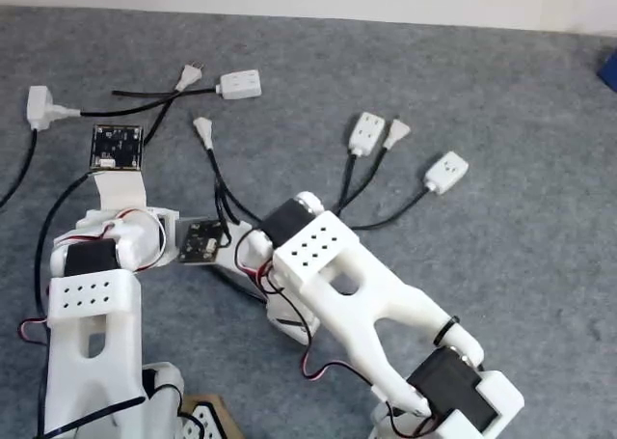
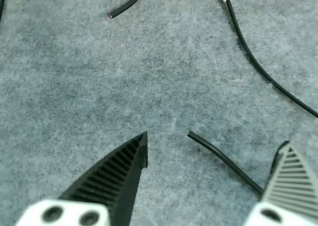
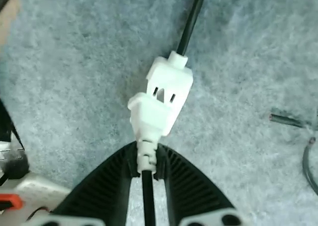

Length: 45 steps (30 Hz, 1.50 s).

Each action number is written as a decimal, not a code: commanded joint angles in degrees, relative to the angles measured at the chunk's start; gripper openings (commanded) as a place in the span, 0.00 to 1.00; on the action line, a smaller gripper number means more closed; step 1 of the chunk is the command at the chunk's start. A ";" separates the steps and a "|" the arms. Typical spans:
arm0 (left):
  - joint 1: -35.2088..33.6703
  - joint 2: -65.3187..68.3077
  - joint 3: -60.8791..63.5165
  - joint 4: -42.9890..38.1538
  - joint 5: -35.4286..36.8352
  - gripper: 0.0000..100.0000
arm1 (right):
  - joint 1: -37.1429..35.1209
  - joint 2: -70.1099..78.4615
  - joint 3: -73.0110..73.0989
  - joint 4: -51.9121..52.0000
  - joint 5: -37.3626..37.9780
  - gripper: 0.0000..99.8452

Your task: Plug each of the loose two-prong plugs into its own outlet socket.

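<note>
**White plug over the socket's face, held far back on its neck**

White plug (image 3: 151, 114) is held above the grey felt (image 3: 59, 62), about mid-table under the right arm's wrist, with its nose over a white socket (image 3: 170, 79). The right gripper (image 3: 147, 152) is pinching the ribbed neck behind the plug body, not the body itself.

With the hold so far back, I'd worry that a push bends the neck and cocks the plug sideways. The socket looks unanchored too, so it may slide over the felt instead of taking the prongs.

The plug's long axis runs from the gripper straight toward the socket, prong end leading and cord trailing back between the fingers. The socket sits slightly skewed to that line. Two dark slots show by the plug's front, and I can't tell whether the prongs are in.

The left gripper (image 2: 216, 139) hangs with fingers spread over bare felt by a cut cable end (image 2: 218, 156), bracing nothing. Another loose plug (image 1: 202, 128) lies farther off.
</note>
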 commanded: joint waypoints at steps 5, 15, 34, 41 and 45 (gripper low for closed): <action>-0.22 -0.75 -0.48 -1.05 -0.26 0.39 | 0.84 -0.75 -6.81 3.12 -2.29 0.01; 1.71 -0.57 -5.41 6.24 -0.18 0.39 | 2.59 -6.55 10.95 -21.23 -17.67 0.01; 14.20 21.23 -23.25 17.41 0.35 0.39 | -1.27 -38.29 27.38 -22.20 -22.15 0.01; 14.99 20.26 -24.04 17.93 1.58 0.39 | -3.38 -38.37 33.45 -25.80 -22.15 0.01; 16.31 20.18 -22.11 18.55 1.58 0.39 | -3.30 -38.37 33.01 -25.80 -22.33 0.01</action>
